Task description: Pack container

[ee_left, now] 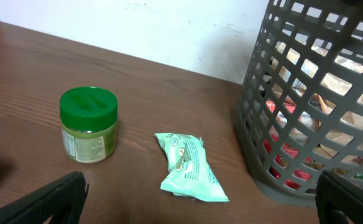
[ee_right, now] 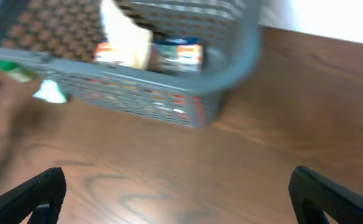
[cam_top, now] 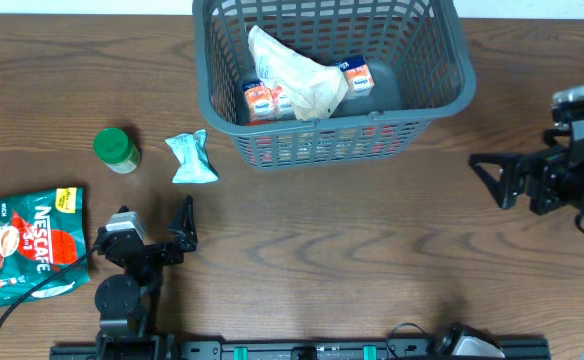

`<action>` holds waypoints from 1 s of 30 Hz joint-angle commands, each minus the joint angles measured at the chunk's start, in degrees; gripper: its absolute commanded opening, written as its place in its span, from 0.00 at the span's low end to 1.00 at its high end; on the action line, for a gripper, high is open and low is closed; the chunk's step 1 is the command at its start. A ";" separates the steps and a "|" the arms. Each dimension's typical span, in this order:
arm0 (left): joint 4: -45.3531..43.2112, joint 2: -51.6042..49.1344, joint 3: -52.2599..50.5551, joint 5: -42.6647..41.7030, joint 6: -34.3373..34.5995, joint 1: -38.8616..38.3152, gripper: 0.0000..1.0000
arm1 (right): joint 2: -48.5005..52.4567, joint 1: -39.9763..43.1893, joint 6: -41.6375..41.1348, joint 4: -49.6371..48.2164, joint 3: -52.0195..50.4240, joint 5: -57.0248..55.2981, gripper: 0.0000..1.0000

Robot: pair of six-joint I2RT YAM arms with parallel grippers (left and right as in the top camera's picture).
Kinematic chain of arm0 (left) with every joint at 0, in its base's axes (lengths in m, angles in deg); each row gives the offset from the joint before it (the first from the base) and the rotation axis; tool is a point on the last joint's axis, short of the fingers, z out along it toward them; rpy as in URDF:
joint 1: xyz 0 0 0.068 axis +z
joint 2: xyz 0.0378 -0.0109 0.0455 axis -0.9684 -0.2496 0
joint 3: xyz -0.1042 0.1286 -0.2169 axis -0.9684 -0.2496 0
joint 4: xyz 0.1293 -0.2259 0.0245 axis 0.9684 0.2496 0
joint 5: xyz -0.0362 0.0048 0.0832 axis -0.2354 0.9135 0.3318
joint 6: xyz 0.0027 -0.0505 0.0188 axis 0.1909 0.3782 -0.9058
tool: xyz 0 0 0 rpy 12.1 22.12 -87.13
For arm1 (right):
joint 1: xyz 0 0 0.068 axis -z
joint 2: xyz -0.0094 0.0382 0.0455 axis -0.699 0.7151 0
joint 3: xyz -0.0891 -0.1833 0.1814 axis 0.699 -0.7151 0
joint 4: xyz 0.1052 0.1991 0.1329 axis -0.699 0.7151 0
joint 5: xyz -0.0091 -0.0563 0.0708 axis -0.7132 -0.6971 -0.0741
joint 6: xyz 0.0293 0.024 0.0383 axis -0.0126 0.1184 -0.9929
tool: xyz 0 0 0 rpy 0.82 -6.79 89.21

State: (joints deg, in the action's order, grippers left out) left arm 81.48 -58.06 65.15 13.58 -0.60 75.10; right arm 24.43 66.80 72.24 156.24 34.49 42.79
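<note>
Toward the near-left corner of your brown wooden bench (cam_top: pixel 322 270), the left gripper (cam_top: pixel 157 222) gapes wide, empty. At the right edge, the right gripper (cam_top: pixel 490 180) is spread too, holding nothing. Your large dark grey lattice plastic basket (cam_top: pixel 442 100) sits centred at the far edge.

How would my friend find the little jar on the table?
Start at the big grey basket at the table's far edge and look left along the wood. Just past the crumpled mint-green packet stands the jar. It is the only round thing there, short, with a bright green lid and a pale label.
</note>
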 commanded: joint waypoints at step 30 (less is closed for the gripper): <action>1.31 0.35 -1.46 0.68 0.39 -0.17 0.99 | -10.05 -34.75 -7.23 4.59 -0.33 -33.81 0.99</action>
State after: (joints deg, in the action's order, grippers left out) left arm 81.48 -58.06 65.15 13.58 -0.60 75.10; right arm 16.83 32.21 66.45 160.22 34.44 12.57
